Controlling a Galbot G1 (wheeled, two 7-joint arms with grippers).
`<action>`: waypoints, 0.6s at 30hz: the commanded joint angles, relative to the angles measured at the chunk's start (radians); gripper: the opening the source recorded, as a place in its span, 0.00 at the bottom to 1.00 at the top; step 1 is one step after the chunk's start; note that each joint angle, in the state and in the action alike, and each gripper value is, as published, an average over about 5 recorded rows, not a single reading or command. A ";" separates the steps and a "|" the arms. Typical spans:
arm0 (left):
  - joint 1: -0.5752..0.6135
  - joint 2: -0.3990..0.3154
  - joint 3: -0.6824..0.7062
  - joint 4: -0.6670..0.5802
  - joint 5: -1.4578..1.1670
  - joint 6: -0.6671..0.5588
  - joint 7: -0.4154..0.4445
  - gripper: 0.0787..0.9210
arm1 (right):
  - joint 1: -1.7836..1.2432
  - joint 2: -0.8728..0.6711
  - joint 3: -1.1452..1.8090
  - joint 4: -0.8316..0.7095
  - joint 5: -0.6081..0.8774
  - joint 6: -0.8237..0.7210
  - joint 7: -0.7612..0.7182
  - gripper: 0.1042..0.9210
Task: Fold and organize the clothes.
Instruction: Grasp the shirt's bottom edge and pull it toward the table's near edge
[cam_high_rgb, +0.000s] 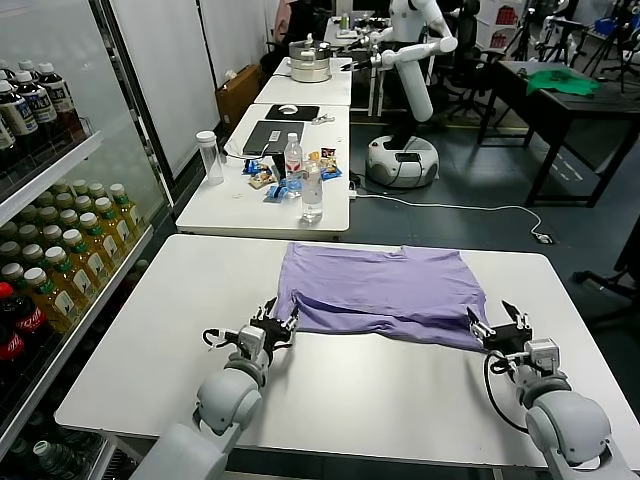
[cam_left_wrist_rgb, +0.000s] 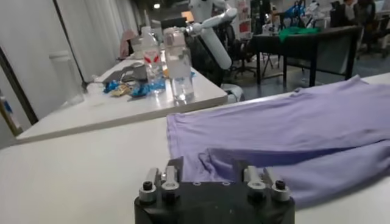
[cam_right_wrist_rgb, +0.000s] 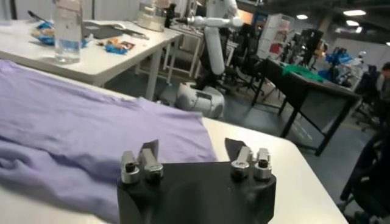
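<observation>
Lavender cloth, the T-shirt (cam_high_rgb: 385, 292), lies folded over on itself on the white bench (cam_high_rgb: 330, 400), toward the bench's far half and roughly centred across it. Its near edge shows a doubled layer with a soft ridge running along it, and the cloth is smooth and flat farther back.

The left gripper (cam_high_rgb: 277, 325) hovers above the bench at the T-shirt's near left corner, its fingers spread apart, the tips just at the hem and holding nothing. The right gripper (cam_high_rgb: 502, 322) hovers at the T-shirt's near right corner, its fingers likewise apart and empty, with the cloth edge just beside them. In the wrist views each gripper's finger pair stands parted, with the purple fabric lying loose ahead of it.

Beyond the T-shirt, on a second bench (cam_high_rgb: 235, 205), stand a clear water bottle (cam_high_rgb: 311, 190) and a laptop (cam_high_rgb: 272, 136), with some snack packets (cam_high_rgb: 265, 180) nearby.
</observation>
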 joint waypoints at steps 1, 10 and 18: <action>-0.015 -0.030 0.001 0.068 -0.035 0.021 -0.025 0.81 | -0.018 0.018 0.012 -0.064 0.042 -0.059 0.026 0.88; -0.026 -0.041 0.019 0.094 -0.054 0.027 -0.036 0.79 | 0.005 0.025 -0.014 -0.104 0.091 -0.061 0.031 0.72; -0.023 -0.046 0.021 0.099 -0.082 0.030 -0.034 0.52 | 0.007 0.015 -0.013 -0.104 0.115 -0.053 0.025 0.44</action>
